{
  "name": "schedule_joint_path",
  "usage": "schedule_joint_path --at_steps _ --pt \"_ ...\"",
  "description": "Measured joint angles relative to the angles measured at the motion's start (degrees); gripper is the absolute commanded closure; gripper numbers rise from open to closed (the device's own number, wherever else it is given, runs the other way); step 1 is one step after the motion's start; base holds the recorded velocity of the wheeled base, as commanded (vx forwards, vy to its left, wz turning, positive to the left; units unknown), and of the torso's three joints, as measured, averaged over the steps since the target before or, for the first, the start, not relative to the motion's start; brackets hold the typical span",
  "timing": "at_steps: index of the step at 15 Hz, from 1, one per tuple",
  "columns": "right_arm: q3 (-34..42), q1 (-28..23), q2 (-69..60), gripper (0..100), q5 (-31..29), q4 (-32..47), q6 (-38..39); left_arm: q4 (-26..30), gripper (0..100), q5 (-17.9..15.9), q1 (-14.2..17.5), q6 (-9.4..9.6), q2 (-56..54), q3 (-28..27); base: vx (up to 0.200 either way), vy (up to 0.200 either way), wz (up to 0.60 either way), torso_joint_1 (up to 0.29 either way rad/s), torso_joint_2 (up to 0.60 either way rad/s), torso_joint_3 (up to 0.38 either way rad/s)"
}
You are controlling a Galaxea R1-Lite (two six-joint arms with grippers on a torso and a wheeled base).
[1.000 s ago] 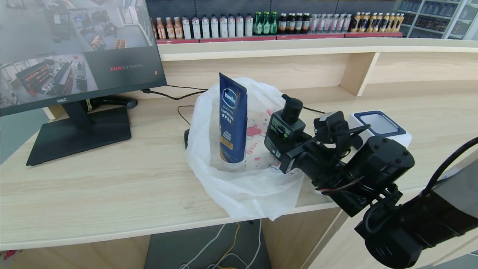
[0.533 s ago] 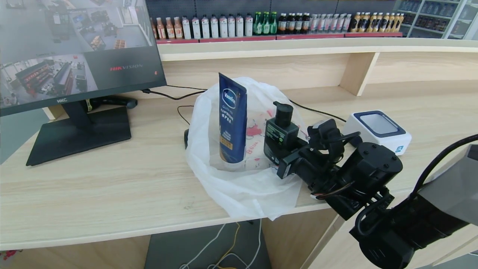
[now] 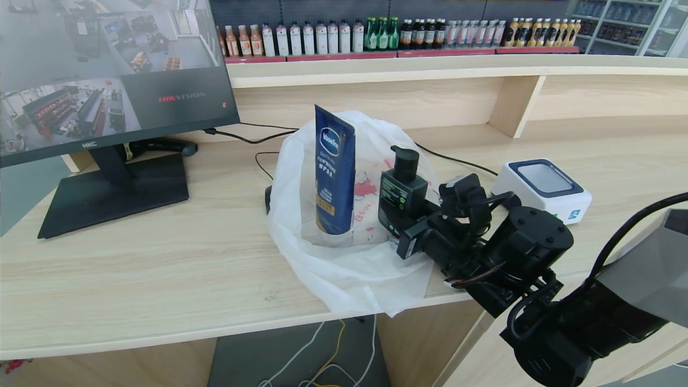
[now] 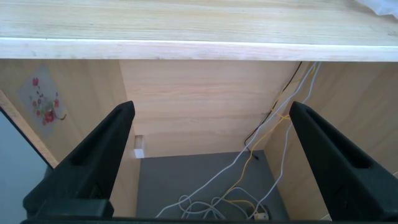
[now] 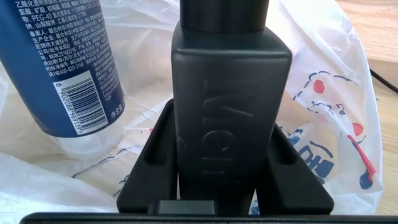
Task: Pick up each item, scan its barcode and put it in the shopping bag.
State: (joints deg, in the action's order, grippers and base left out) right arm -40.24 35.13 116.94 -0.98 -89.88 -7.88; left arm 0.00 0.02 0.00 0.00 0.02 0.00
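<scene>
**Item 1: black pump bottle** (image 3: 403, 196). Stands upright with its long axis vertical and the pump head on top. The printed label faces the head camera. It is at the right-hand rim of the shopping bag (image 3: 344, 269), above the counter (image 3: 161, 269). Whether its base touches the bag cannot be told.

**Item 2: right gripper** (image 3: 411, 228). Comes in from the right and is clamped on the lower body of the black pump bottle (image 5: 230, 112). In the wrist view, one black finger (image 5: 152, 168) presses on each side.

**Item 3: blue lotion tube** (image 3: 335, 177). Stands upright inside the bag, with the crimped end up and the clear cap down. Its long axis is vertical and its barcode panel (image 5: 84, 102) is turned towards the right wrist camera. It is just left of the bottle and apart from it.

**Item 4: shopping bag.** White plastic with a red print, open at the top and slumped on the counter. Its front fold hangs over the counter edge.

**Item 5: barcode scanner** (image 3: 543, 188). A white box with a blue-framed window, on the counter to the right of the bag.

**Item 6: left gripper** (image 4: 211, 168). Fingers are spread wide and hold nothing. It is in front of the counter, at about the height of its top, facing loose cables (image 4: 249, 168).

**Item 7: monitor** (image 3: 107, 70). On its stand at the far left of the counter.
</scene>
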Motion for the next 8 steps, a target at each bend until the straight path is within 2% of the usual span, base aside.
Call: schedule_joint_path --at_steps 8 --pt "-0.88 -0.02 0.54 100 0.02 -0.02 0.07 0.00 0 -0.02 0.00 0.00 0.00 0.00 0.000 0.000 0.00 0.000 0.00 0.000"
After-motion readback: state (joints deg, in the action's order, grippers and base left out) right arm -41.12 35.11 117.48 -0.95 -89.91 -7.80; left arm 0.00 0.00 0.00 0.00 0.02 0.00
